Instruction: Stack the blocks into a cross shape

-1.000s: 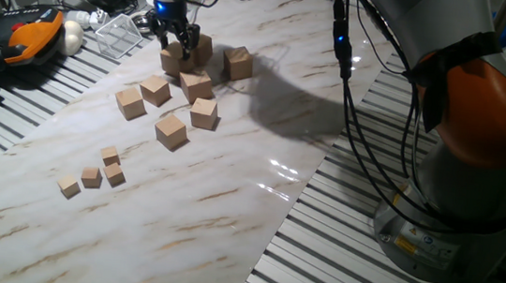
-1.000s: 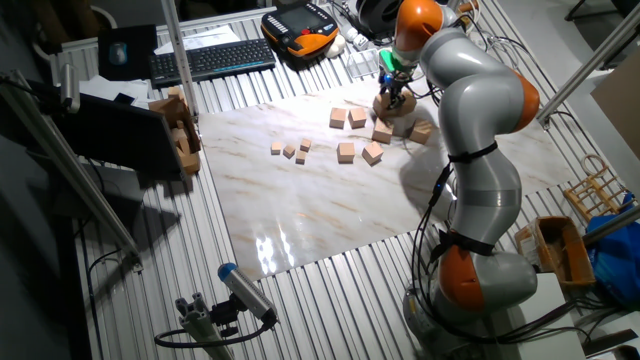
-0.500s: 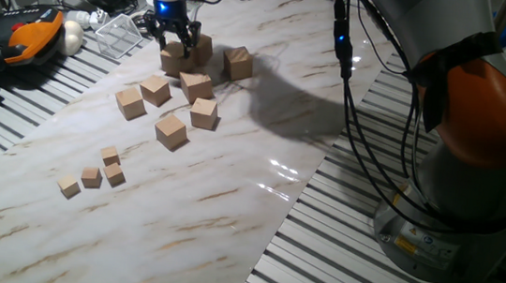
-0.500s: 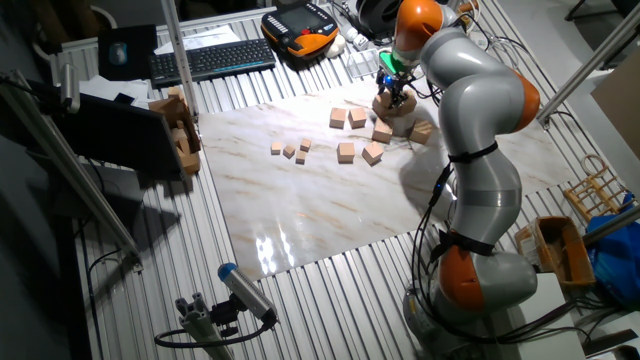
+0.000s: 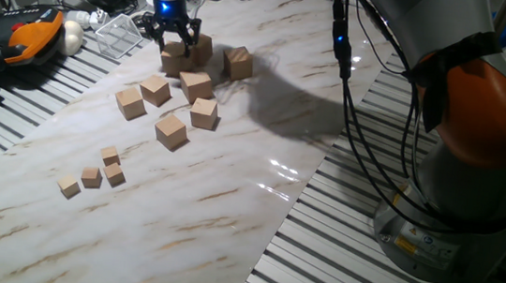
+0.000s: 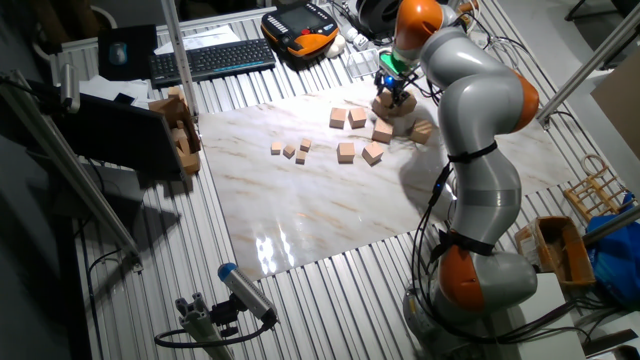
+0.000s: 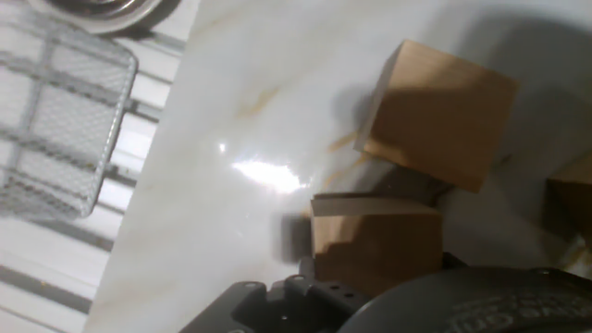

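Several light tan wooden blocks lie loose on the marble board (image 5: 228, 195). One block (image 5: 173, 57) sits right below my gripper (image 5: 172, 35), with a second block (image 5: 203, 47) just behind it and a third (image 5: 238, 63) to the right. More lie nearer: (image 5: 195, 85), (image 5: 155, 89), (image 5: 130, 102), (image 5: 203, 113), (image 5: 170, 130). The gripper fingers stand spread around the block and most likely grip it. The hand view shows that block (image 7: 375, 242) low in the frame and its neighbour (image 7: 437, 113) beyond. In the other fixed view the gripper (image 6: 391, 90) hangs over the same cluster (image 6: 383, 132).
Four much smaller tan cubes (image 5: 104, 173) lie at the board's near left, also in the other fixed view (image 6: 291, 150). A wire basket (image 5: 118, 35) (image 7: 55, 120) stands just left of the gripper. An orange pendant (image 5: 29, 35) and a keyboard (image 6: 210, 60) lie off the board.
The gripper has turned in place over the block below it. The block stays on the board. No other block has moved.
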### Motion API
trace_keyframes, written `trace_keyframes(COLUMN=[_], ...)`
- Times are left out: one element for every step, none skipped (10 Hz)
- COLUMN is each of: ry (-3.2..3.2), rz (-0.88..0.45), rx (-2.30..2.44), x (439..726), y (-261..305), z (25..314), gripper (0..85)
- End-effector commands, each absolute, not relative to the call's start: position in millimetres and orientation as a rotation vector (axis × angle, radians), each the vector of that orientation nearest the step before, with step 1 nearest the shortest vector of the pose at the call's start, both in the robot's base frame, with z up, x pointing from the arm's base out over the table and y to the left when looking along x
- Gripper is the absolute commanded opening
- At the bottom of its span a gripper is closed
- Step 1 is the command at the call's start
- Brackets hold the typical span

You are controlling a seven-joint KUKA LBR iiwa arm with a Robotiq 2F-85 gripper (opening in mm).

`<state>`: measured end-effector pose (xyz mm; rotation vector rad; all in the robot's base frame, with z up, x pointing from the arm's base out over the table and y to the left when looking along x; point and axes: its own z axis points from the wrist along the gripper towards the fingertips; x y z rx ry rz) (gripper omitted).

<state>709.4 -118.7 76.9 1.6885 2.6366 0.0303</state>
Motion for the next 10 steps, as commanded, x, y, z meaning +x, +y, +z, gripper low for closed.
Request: trace_keyframes(ry=[2.784,2.791,2.800,2.820,2.842,2.866,2.893,2.924,2.955,2.983], rz=[0.027,0.022,0.022,0.015,0.011,0.002,-0.003,-0.005,-0.003,0.007], rx=[1.433,1.412,1.393,1.346,1.293,1.233,1.174,1.099,1.015,0.926], x=[709.5,709.6,709.3,709.4,709.4,709.6,709.7,709.5,709.8,710.0], y=[-118.3,-117.7,-117.3,-116.6,-116.0,-115.2,-114.4,-113.8,-113.4,-113.1], z=[77.1,77.6,78.1,78.7,79.5,80.5,81.5,82.5,82.8,82.6], gripper=[0.0,0.0,0.0,0.0,0.0,0.0,0.0,0.0,0.0,0.0])
